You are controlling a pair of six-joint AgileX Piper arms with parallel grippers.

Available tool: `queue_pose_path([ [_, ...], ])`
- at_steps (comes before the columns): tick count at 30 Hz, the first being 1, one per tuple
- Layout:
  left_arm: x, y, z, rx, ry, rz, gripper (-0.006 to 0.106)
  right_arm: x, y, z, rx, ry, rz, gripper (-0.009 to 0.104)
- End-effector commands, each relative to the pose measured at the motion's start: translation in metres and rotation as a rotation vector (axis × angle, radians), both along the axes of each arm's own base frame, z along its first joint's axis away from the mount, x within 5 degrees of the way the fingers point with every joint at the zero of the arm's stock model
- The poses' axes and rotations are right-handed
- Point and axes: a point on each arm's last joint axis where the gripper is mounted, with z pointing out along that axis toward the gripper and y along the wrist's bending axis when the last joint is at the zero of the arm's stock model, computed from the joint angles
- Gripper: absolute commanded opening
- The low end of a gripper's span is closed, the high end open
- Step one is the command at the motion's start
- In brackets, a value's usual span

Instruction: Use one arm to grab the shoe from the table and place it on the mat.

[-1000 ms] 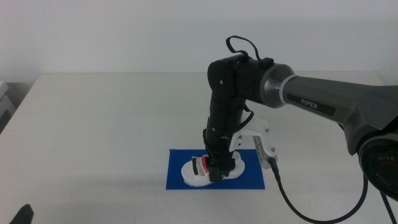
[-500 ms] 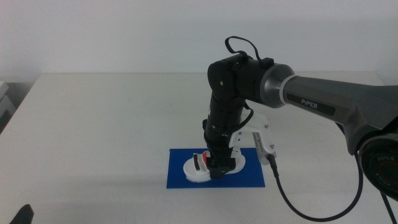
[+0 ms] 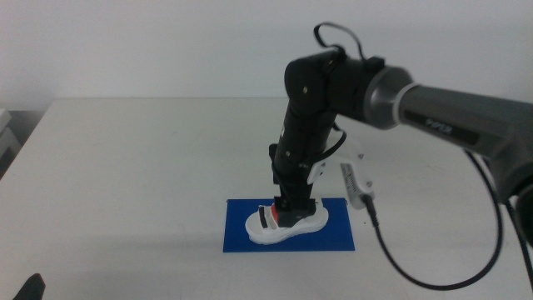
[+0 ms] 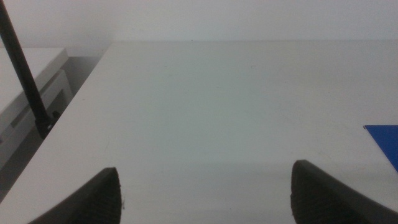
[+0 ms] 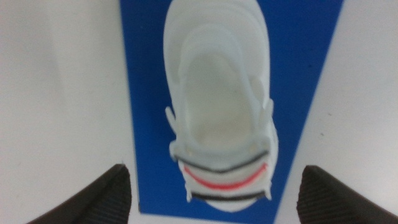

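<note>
- The shoe point(image 3: 283, 226) lies flat on the mat point(image 3: 237, 234), sole down, near the mat's middle and wholly inside its edges in the middle view.
- In the right wrist view the shoe point(image 5: 219, 99) shows from above: a white body with an open footbed, and a red strap between two dark ones at one end (the straps are somewhat blurred).
- The mat point(image 5: 144, 93) shows blue on both long sides of the shoe, with pale tabletop point(image 5: 56, 93) beyond it.
- The right tool point(image 3: 293, 206) hangs just above the shoe, pointing straight down; its jaws stand wide apart, one to each side of the shoe, and grip nothing.
- In the right wrist view the right tool point(image 5: 214, 194) shows both jaw tips clear of the shoe, with blue mat and tabletop between.
- The right arm point(image 3: 433, 117) reaches in from the right, bent sharply downward at the elbow, a black cable looping below it.
- The left tool point(image 4: 205, 193) waits, pointing nearly level out across bare tabletop point(image 4: 205, 106), jaws spread wide and empty; a corner of the mat point(image 4: 387, 142) shows at the edge of its view.
</note>
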Motion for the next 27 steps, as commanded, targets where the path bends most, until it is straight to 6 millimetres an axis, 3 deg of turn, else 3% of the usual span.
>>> queue_pose_path([
  [1, 0.001, 0.0, 0.005, -0.009, -0.086, 0.004, 0.094, -0.006, -0.011, 0.049, 0.042, -0.084, 0.015, 0.092],
  [5, 0.001, 0.0, 0.005, -0.009, -0.086, 0.004, 0.094, -0.018, -0.024, 0.075, 0.001, -0.109, 0.14, 0.092],
  [8, 0.001, 0.0, 0.005, -0.009, -0.086, 0.004, 0.094, -0.028, -0.039, 0.1, -0.083, -0.202, 0.344, 0.092],
  [14, 0.001, 0.0, 0.005, -0.009, -0.086, 0.004, 0.094, -0.035, -0.068, 0.143, -0.436, -0.481, 1.051, 0.092],
  [18, 0.001, 0.0, 0.005, -0.009, -0.086, 0.004, 0.094, -0.039, -0.081, 0.161, -0.677, -0.543, 1.563, 0.092],
  [20, 0.001, 0.0, 0.005, -0.009, -0.086, 0.004, 0.094, -0.039, -0.084, 0.164, -0.748, -0.542, 1.724, 0.092],
  [24, 0.001, 0.0, 0.005, -0.009, -0.086, 0.004, 0.094, -0.038, -0.084, 0.164, -0.771, -0.553, 1.927, 0.092],
  [27, 0.001, 0.0, 0.005, -0.009, -0.086, 0.004, 0.094, -0.035, -0.107, 0.174, -0.672, -0.655, 1.875, 0.092],
])
